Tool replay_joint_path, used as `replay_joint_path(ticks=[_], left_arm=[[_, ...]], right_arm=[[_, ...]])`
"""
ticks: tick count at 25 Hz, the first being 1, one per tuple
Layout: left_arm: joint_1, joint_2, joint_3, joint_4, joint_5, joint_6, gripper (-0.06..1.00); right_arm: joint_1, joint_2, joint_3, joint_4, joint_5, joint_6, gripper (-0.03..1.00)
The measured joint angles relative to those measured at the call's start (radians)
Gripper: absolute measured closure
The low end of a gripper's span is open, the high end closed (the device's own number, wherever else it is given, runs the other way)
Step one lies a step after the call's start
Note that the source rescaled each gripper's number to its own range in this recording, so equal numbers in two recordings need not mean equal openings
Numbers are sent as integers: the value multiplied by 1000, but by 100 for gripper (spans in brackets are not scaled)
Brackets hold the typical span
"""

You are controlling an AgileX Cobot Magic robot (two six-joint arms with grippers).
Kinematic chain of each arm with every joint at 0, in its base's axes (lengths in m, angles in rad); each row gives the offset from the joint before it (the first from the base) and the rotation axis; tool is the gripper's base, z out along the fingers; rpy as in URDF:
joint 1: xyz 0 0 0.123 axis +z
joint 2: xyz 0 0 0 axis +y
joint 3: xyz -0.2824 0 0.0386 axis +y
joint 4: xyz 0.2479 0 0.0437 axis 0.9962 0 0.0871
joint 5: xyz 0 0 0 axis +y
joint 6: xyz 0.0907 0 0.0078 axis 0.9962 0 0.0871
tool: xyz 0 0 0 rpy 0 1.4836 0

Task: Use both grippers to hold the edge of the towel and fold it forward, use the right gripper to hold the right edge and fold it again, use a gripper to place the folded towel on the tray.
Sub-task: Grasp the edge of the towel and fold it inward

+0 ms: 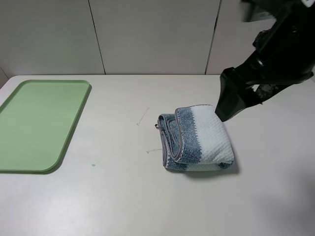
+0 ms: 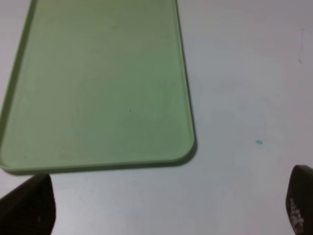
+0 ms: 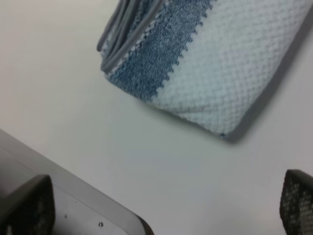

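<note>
White tabletop (image 1: pixel 123 196), pale wall panels behind. The towel (image 1: pixel 197 140) lies folded right of centre, well apart from the tray (image 1: pixel 39 123) at the left. The right gripper (image 1: pixel 235 96) hangs high on the near side of the towel, jaws spread wide, touching nothing. The left gripper (image 2: pixel 164 203) hovers near the tray's rounded corner, equally wide, empty.

The tray (image 1: pixel 39 123) is lying at the left of the tabletop (image 1: pixel 123 196), and the folded towel (image 1: pixel 197 140) is sitting well apart to its right, directly on the tabletop. The right gripper (image 1: pixel 225 109) is hanging high up, in front of the towel's near edge.
</note>
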Motion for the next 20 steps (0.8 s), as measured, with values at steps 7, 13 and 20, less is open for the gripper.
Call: replay_joint_path(ticks=[7, 13, 20], left_arm=[[0, 0, 0, 0, 0, 0, 1], [0, 0, 0, 0, 0, 0, 1], [0, 0, 0, 0, 0, 0, 1]], right_arm=[[0, -254, 173, 0, 4, -8, -3], [0, -492, 296, -2, 6, -27, -3], [-224, -833, 426, -2, -28, -34, -3]])
